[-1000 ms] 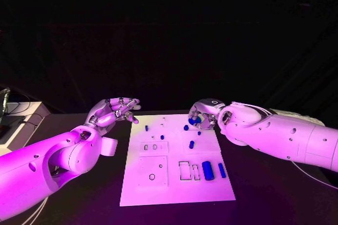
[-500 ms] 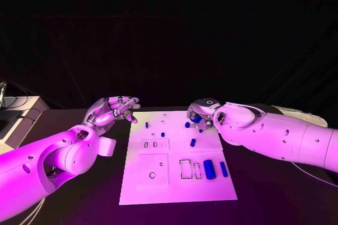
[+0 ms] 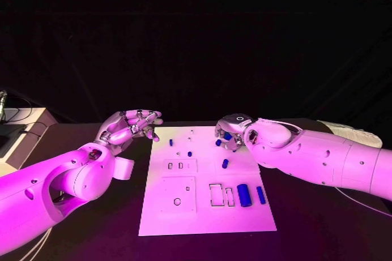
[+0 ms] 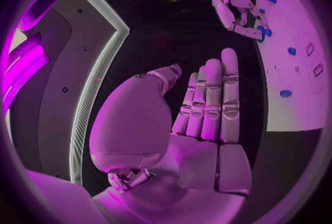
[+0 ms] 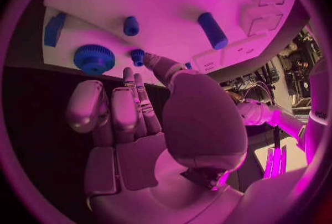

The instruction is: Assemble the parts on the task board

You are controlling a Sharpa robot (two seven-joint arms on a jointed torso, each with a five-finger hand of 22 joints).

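Two hands are hanging over the far end of the white task board (image 3: 204, 184), one at each side. Right hand (image 3: 231, 133) is reaching down over the board's far right corner; in the right wrist view two of its fingers (image 5: 135, 97) are bent in and the other two are straighter, with the fingertips nearly at a small blue peg (image 5: 138, 57), and nothing is showing between them, though contact with the peg cannot be settled. A blue gear (image 5: 94, 58) is lying just beside that peg, a second small peg (image 5: 130, 26) is standing further in, and a blue cylinder (image 5: 212, 30) is lying on the bare board. Left hand (image 3: 131, 127) is hovering off the board's far left edge, holding nothing, its fingers (image 4: 214, 99) extended side by side in the left wrist view. Nearer the robot, a larger blue cylinder (image 3: 243, 194) and a slim blue bar (image 3: 260, 195) are waiting beside rectangular slots (image 3: 214, 195), so most of the assembly looks undone. My reading: the right hand is going for the peg or the gear. Risk: those two are sitting close together, so fingers closing on one could nudge the other out of place; a flat approach could also tip the peg or send it rolling off the far board edge onto the dark table.
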